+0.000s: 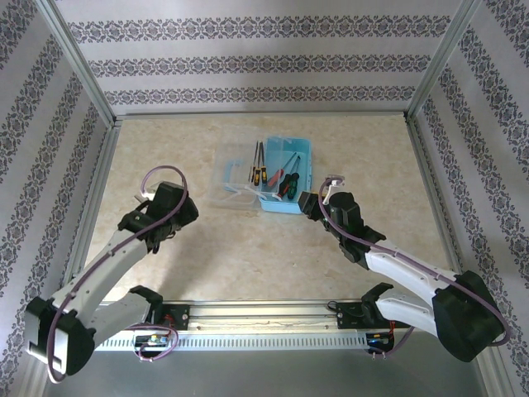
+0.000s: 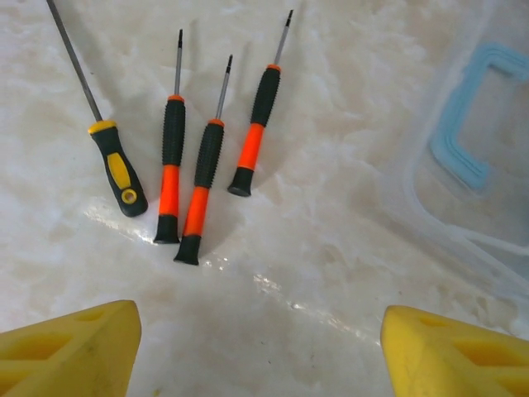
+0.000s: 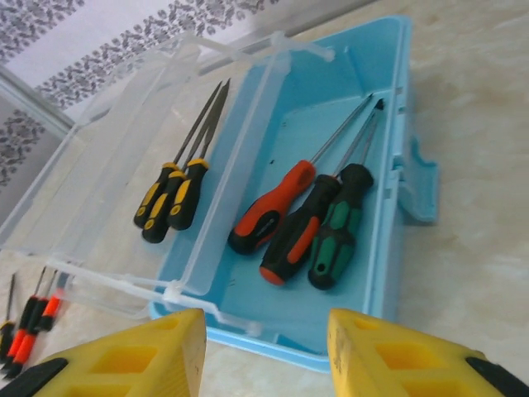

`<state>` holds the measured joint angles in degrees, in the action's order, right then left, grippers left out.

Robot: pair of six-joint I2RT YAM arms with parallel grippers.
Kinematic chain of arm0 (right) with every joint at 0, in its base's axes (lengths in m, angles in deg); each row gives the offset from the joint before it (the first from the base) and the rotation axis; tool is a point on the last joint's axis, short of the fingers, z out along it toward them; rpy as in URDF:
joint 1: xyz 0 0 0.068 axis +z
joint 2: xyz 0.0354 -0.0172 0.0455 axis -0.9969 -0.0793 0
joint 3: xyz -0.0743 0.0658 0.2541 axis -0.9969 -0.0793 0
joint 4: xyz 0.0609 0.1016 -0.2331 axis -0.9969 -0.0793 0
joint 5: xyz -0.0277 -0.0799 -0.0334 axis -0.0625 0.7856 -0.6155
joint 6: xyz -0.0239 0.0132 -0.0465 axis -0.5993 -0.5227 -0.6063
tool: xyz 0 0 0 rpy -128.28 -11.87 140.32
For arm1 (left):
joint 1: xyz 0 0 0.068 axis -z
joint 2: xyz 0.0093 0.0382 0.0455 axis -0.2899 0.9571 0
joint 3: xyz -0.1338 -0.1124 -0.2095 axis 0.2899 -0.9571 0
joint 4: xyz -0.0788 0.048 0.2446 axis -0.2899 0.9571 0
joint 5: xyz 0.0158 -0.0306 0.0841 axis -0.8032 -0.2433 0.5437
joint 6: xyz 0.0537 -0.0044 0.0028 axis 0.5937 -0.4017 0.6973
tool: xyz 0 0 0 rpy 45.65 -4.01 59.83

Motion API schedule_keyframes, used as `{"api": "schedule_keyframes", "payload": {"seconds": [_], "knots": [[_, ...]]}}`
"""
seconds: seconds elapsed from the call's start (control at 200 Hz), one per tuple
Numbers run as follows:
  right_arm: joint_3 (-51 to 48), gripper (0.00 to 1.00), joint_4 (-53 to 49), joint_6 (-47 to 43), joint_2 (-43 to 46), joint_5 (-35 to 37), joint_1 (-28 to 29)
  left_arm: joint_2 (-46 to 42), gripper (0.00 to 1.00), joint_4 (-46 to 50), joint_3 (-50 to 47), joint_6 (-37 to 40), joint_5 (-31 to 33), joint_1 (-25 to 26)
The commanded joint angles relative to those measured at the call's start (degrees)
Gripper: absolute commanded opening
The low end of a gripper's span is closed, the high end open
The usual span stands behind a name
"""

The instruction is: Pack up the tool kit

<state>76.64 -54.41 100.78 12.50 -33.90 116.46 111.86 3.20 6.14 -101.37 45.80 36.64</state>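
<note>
The blue tool box [image 3: 388, 116] stands open, its clear lid [image 3: 107, 174] folded out to the left. Inside lie an orange-black [image 3: 273, 207], a black-orange [image 3: 299, 230] and a green-black screwdriver [image 3: 337, 236]. Three yellow-black screwdrivers [image 3: 169, 198] rest on the lid. My right gripper [image 3: 264, 351] is open just in front of the box's near wall. Three orange-black precision screwdrivers [image 2: 198, 186] and a yellow-black one [image 2: 120, 169] lie on the table ahead of my open left gripper [image 2: 260, 347], which holds nothing.
The box [image 1: 289, 174] sits mid-table toward the back, between my left gripper [image 1: 183, 201] and right gripper [image 1: 312, 203]. The lid's blue latch [image 2: 463, 132] shows at the right of the left wrist view. Patterned walls enclose the marble tabletop [image 1: 248, 248].
</note>
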Motion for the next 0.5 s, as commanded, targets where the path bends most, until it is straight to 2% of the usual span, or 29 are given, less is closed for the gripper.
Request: {"api": "schedule_keyframes", "payload": {"seconds": [0.0,0.045,0.175,0.275,0.35,0.495], "knots": [[-0.24,0.44,3.85,-1.67,-0.45,4.11,0.64,2.70,0.72,1.64,2.55,2.76,-0.04,-3.01],[-0.25,0.44,3.98,-1.61,-0.74,4.50,0.64,3.45,0.70,1.30,2.23,2.87,0.85,-4.67],[0.39,0.44,3.90,-1.47,-1.75,3.79,0.64,4.97,0.56,-1.35,0.66,3.30,0.41,-10.86],[0.47,0.44,4.25,-0.73,-2.51,3.04,0.64,6.98,0.53,-3.96,0.12,4.14,-0.12,-13.89],[0.91,0.44,4.25,-0.53,-3.49,2.25,0.64,9.12,0.42,-5.70,0.10,4.35,0.04,-15.24],[1.77,0.44,4.07,-0.36,-5.65,2.02,0.80,14.23,0.39,-7.61,0.55,4.18,-1.24,-17.06]]}}
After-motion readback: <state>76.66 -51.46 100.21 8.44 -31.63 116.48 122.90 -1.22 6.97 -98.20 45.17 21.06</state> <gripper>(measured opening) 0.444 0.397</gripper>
